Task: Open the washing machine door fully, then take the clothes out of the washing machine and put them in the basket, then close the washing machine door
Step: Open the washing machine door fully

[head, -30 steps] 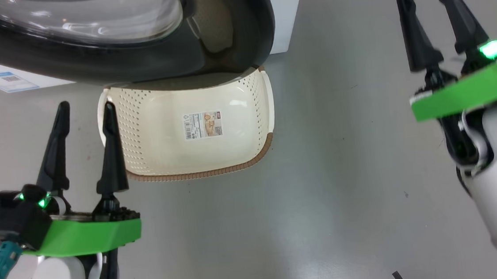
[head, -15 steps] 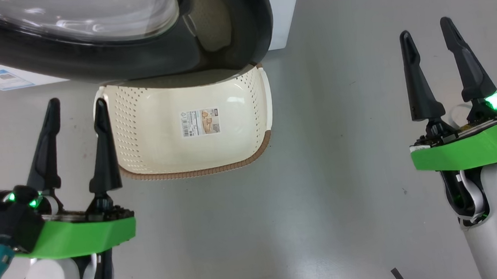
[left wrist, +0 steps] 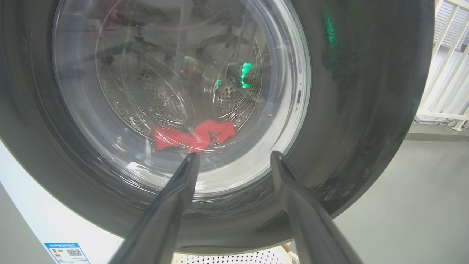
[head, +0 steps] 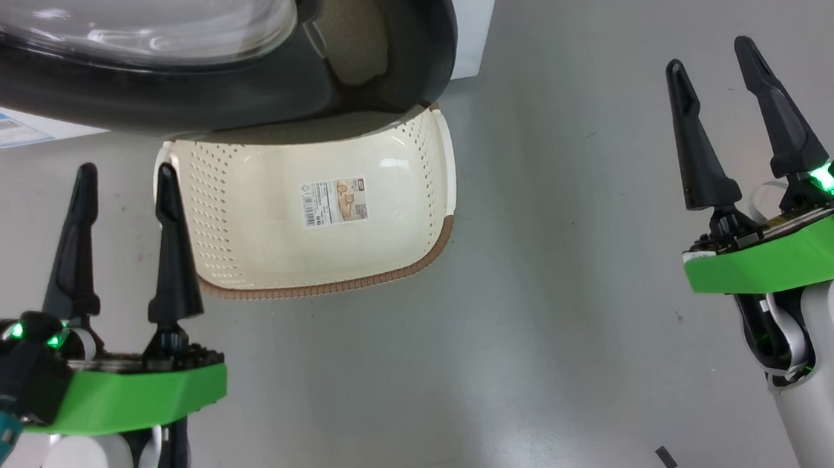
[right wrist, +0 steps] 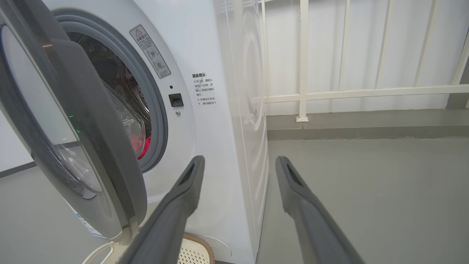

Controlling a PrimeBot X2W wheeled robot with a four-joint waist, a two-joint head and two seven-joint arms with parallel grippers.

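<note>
The washing machine door (head: pixel 191 103), with its black rim and glass bowl, stands partly open above the cream basket (head: pixel 332 288) on the floor. In the right wrist view the door (right wrist: pixel 91 121) hangs ajar from the white washing machine (right wrist: pixel 220 55), and a bit of the red clothes (right wrist: pixel 142 145) shows in the drum. Through the glass of the door (left wrist: pixel 366 91) the clothes (left wrist: pixel 194 135) lie at the drum's bottom. My left gripper (head: pixel 125 171) is open beside the basket's left end, facing the door. My right gripper (head: pixel 708 55) is open and empty, well right of the basket.
A white railing (right wrist: pixel 300 62) and a low kerb run along the wall behind the machine, to its right. Grey floor (head: pixel 577 288) spreads between the arms and to the right. The basket's corner (right wrist: pixel 190 253) sits at the machine's foot. A small dark scrap (head: pixel 665 458) lies on the floor.
My right gripper has drawn back and down from the upper right of the head view, still open. The left gripper, door and basket have barely shifted.
</note>
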